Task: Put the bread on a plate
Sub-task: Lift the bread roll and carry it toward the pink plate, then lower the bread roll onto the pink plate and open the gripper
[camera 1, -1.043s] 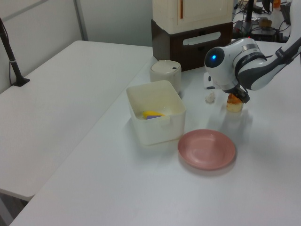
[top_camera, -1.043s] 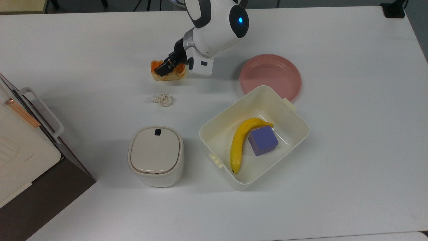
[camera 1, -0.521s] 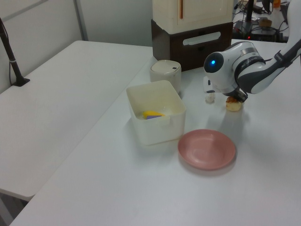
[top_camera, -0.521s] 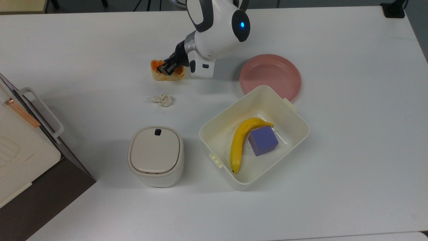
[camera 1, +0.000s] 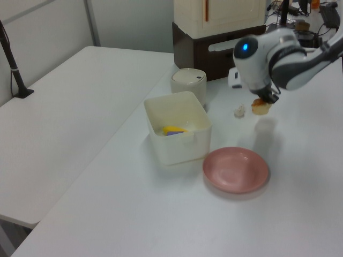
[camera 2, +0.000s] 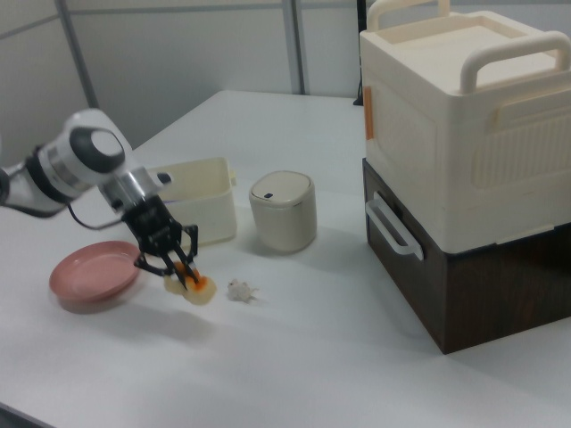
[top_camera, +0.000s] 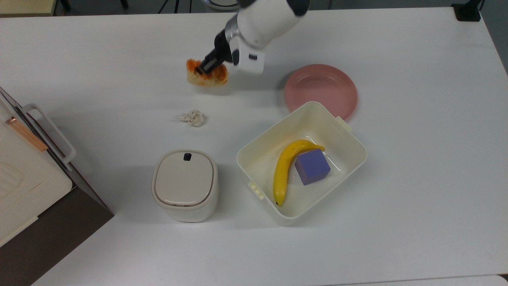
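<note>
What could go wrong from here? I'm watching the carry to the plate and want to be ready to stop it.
1. The gripper pinches the small orange-brown glossy bread loaf by its top, and the loaf hangs tilted above the white table; it may slip or tear free.
2. The round pink plate touches or overlaps the cream rectangular tub in the top view, so a low approach could clip the tub's rim.

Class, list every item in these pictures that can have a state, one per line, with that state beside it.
gripper: shut on the bread
bread: lifted off the table, held
plate: empty, flat on the table
tub: open, holding a banana and a purple block
small bin: lid closed
paper ball: crumpled, lying loose
</note>
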{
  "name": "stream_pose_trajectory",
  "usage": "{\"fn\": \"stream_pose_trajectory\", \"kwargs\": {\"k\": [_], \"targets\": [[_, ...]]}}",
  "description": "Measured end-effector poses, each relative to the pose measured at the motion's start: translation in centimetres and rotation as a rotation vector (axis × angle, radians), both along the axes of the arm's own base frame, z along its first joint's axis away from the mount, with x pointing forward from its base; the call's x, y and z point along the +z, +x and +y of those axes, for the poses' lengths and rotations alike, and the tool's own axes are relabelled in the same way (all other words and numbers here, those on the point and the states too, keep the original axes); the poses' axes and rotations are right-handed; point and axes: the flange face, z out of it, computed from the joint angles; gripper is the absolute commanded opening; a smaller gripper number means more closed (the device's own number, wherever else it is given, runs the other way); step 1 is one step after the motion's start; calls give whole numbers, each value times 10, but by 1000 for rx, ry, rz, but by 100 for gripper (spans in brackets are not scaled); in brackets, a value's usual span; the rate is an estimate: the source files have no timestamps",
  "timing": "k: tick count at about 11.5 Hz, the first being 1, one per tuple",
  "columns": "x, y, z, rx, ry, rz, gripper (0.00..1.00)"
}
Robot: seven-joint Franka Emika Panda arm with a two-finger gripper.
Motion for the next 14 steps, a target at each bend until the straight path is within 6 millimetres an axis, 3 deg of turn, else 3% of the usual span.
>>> {"fn": "stream_pose_trajectory", "kwargs": {"k": [2,7,11,14], "targets": [[48,-8,16,-9,52,-9,13],[95,-25,81,-137,180,-100,13],[93,-42,156,-351,241,-299,13],[63,-33,196,-513,297,-437,13]]}}
